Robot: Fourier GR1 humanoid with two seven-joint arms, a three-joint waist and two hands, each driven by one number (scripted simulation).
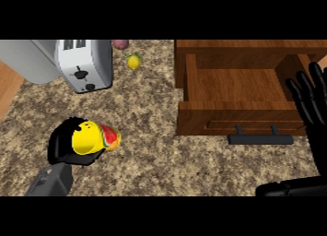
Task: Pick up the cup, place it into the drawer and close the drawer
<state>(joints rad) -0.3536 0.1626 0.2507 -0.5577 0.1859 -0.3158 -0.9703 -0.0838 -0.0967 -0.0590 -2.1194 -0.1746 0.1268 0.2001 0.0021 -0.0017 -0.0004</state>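
Cup (96, 137), yellow with a red and green patch at its rim, was seen at about eight o'clock in the head view, tipped on its side with the rim turned toward three o'clock. It was enclosed by the left hand (62, 144), whose black fingers were curled round its far side and base, but most of the yellow body was in view. The grey left forearm (50, 182) was seen entering from seven o'clock. The cup was held over the speckled granite counter (159, 161); whether it touched the surface could not be told.

Well apart from the cup, at about two o'clock, a wooden drawer (237, 85) was seen pulled out, its inside bare wood, with a dark bar handle (261, 138) on its front. The right hand (318, 103) was shown at three o'clock, just beside the drawer's right wall, fingers straight, spread and pointing up.

At eleven o'clock a silver toaster (84, 64) was seen, and near it, toward twelve o'clock, a small lemon (133, 61) and a reddish object (120, 44) cut off by the upper edge.
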